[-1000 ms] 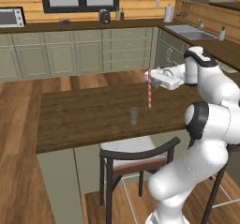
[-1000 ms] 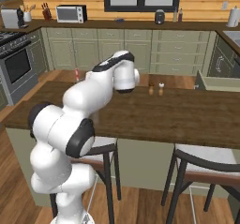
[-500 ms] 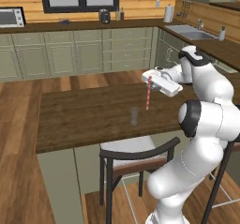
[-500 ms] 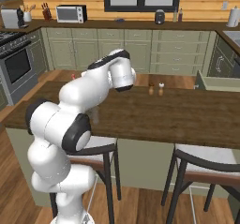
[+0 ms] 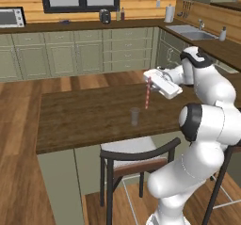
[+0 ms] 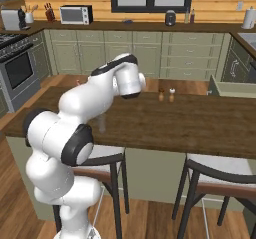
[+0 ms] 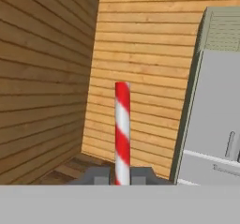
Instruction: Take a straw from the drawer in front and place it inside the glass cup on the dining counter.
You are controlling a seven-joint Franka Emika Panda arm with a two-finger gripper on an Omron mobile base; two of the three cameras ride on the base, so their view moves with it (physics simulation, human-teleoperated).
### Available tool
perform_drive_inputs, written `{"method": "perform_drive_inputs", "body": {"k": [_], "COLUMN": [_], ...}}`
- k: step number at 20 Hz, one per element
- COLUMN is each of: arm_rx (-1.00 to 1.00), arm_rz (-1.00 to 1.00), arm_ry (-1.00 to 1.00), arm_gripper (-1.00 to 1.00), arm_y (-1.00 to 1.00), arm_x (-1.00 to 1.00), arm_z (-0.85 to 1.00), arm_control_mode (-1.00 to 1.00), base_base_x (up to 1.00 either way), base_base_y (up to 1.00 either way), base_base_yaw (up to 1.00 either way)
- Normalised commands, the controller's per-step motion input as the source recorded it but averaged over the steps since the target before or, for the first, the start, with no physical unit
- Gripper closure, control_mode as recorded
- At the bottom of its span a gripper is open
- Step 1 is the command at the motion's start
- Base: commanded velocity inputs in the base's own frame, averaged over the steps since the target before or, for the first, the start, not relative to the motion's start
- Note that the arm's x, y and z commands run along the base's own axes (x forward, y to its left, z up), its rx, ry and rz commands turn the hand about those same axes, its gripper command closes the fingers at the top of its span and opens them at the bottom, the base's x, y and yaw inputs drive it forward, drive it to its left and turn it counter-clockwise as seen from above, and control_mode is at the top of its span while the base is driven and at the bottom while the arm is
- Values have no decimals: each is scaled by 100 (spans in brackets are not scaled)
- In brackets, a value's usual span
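Observation:
My gripper (image 5: 149,76) is shut on the top of the red-and-white straw (image 5: 147,93), which hangs almost upright over the dining counter (image 5: 84,120). The straw's lower end is a little right of and beyond the glass cup (image 5: 135,116), which stands upright on the counter near its front edge. In the hand view the straw (image 7: 122,131) rises from between the fingertips of the gripper (image 7: 122,179). The drawer (image 6: 234,90) stands pulled out at the right, past the counter's end. My arm hides the straw in the right base view.
Two small shakers (image 6: 166,95) stand on the counter's far side. A dark-framed stool (image 5: 134,160) sits under the counter's front edge, and another stool (image 6: 220,175) sits further along. Cabinets and a sink worktop (image 5: 197,33) line the back walls.
The hand has drawn slightly left over the counter and the straw has sunk a little, nearer the cup. The grip on the straw is unchanged.

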Motion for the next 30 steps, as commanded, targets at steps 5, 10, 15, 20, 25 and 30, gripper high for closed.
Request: {"method": "perform_drive_inputs", "body": {"k": [5, 10, 15, 20, 25, 30], "arm_rx": [6, 0, 0, 0, 0, 0], "arm_rz": [-6, -4, -4, -4, -2, -1], "arm_ry": [23, 10, 0, 0, 0, 0], "arm_gripper": [100, 100, 100, 100, 100, 100], "arm_y": [-1, -7, -7, 0, 0, 0], "arm_x": [23, -1, -7, 4, 13, 20], "arm_z": [0, -10, -6, -16, -8, 0], "arm_control_mode": [-100, -100, -100, -100, -100, -100], "base_base_x": [0, 0, 0, 0, 0, 0], "base_base_y": [0, 0, 0, 0, 0, 0], "base_base_yaw": [0, 0, 0, 0, 0, 0]}}
